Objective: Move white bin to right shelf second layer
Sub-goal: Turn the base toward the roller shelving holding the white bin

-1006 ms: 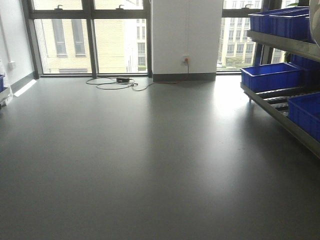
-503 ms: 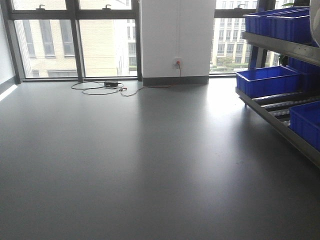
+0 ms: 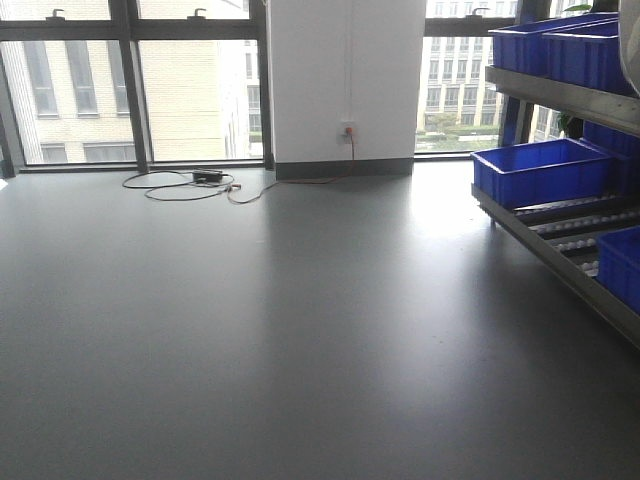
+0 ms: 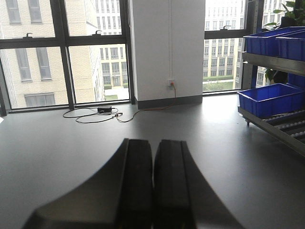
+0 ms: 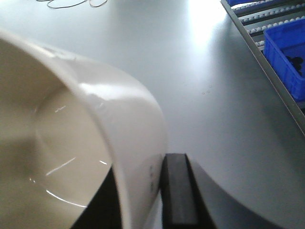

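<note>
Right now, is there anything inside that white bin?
The white bin shows only its bare glossy bottom; its left part runs out of frame, so that is unseen.

The floor [image 3: 300,330] lies open up to the rack [image 3: 548,255] on its right edge, where bare rollers [image 3: 585,228] leave a gap between the far blue crate [image 3: 540,170] and the near blue crate [image 3: 625,265], under a crate-laden upper level [image 3: 560,100].

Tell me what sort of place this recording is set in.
Probably a warehouse-style test room in an office building: a steel roller rack holding blue crates, a wide bare grey floor, and tall windows facing other buildings.
</note>
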